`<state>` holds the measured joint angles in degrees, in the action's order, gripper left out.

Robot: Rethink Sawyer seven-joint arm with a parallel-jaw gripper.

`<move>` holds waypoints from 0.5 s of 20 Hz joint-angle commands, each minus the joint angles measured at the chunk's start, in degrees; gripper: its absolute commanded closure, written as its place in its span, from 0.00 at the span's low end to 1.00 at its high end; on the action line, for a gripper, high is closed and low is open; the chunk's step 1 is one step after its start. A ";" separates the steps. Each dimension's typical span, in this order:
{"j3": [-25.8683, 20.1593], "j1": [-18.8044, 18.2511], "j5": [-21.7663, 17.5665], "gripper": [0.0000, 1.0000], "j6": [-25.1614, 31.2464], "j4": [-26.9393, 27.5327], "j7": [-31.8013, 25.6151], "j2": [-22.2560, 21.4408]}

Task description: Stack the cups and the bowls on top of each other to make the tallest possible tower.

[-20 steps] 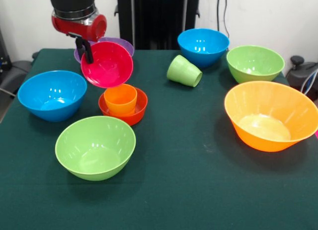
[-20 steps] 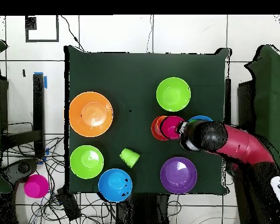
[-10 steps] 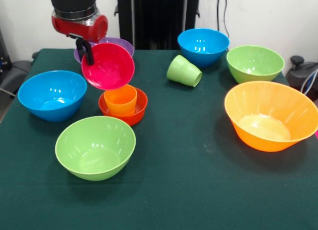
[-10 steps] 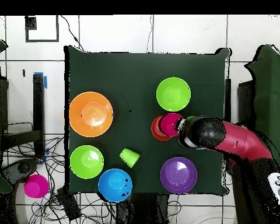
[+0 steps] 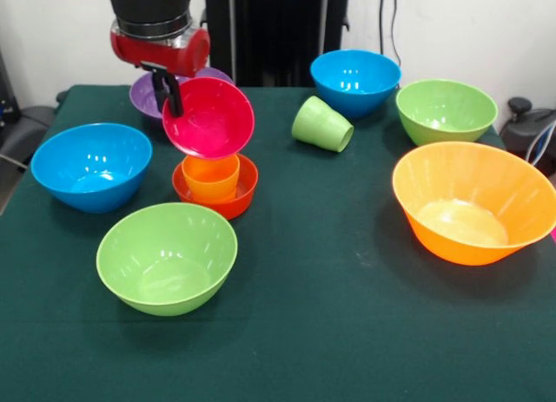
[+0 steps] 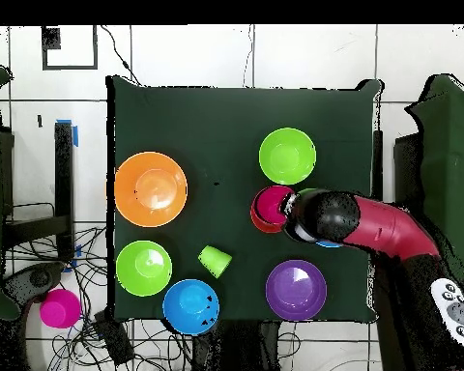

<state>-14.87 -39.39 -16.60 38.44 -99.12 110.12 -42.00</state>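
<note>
Gripper (image 5: 171, 94) clamps the magenta bowl's (image 5: 211, 117) rim for me. It hangs tilted just above the orange cup (image 5: 211, 177) in the red-orange bowl (image 5: 240, 194).

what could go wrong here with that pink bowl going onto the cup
The gripper pinches the glossy magenta plastic bowl by one rim edge, so it hangs tilted; let go like this, it may slide off the ribbed orange cup. That cup stands loose in the small red-orange bowl, so a nudge might tip it.
</note>
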 commanded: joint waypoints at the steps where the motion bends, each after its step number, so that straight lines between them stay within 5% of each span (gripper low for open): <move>1: -2.18 2.09 -0.71 1.00 1.93 0.01 -0.44 2.41; 10: -3.73 0.60 -1.03 1.00 1.82 1.20 -3.50 3.94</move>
<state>-14.87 -39.08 -16.60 38.44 -99.13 110.12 -41.98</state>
